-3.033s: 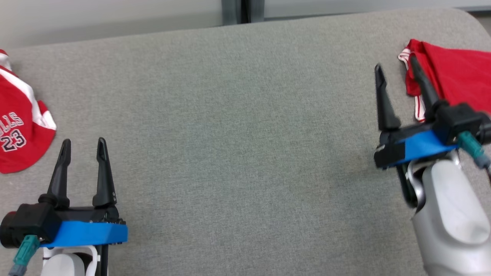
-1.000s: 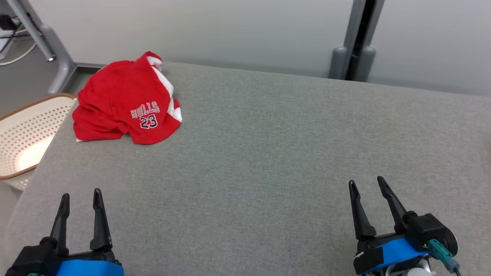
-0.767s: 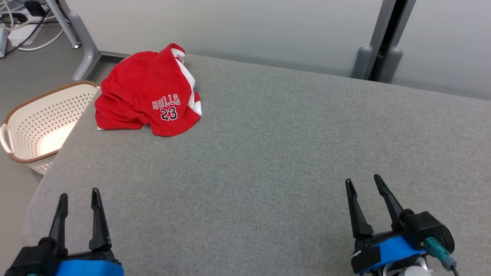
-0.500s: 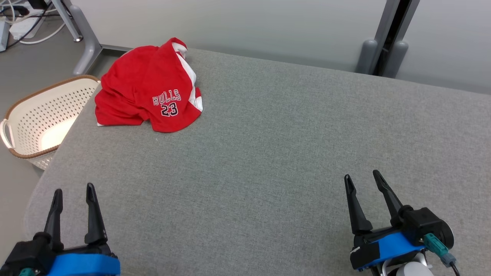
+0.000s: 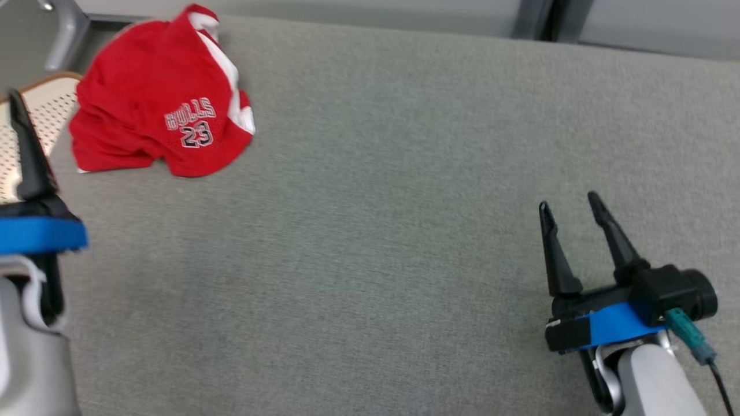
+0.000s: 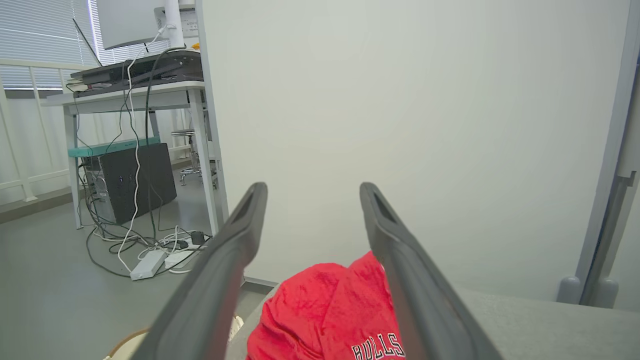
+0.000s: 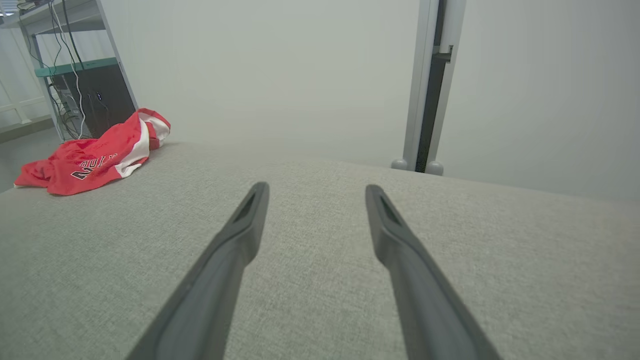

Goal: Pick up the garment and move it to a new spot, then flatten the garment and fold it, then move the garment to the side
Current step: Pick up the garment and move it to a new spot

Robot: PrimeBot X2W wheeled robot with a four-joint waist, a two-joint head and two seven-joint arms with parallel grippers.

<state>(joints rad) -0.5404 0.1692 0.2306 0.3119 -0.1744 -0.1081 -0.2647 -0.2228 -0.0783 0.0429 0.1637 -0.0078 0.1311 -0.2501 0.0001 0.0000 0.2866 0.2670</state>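
Note:
The garment [image 5: 156,98] is a crumpled red jersey with white trim and "BULLS 23" lettering, lying at the far left corner of the grey padded table [image 5: 370,231]. My left gripper [image 6: 310,190] is open and empty, raised and aimed over the garment [image 6: 325,310], which lies just beyond and below its tips. One of its fingers [image 5: 28,156] rises at the left edge of the head view. My right gripper [image 5: 568,202] hovers open and empty over the table's near right part, far from the garment [image 7: 90,160].
A cream perforated basket [image 5: 49,101] stands on the floor off the table's left edge, beside the garment. Past it are a desk [image 6: 140,85] with cables and a dark box. A pale wall with a grey post [image 7: 430,85] backs the table.
The head camera has tilted down and shifted, so the garment sits further left. My left arm has risen and reached forward toward the garment. Both grippers stay open.

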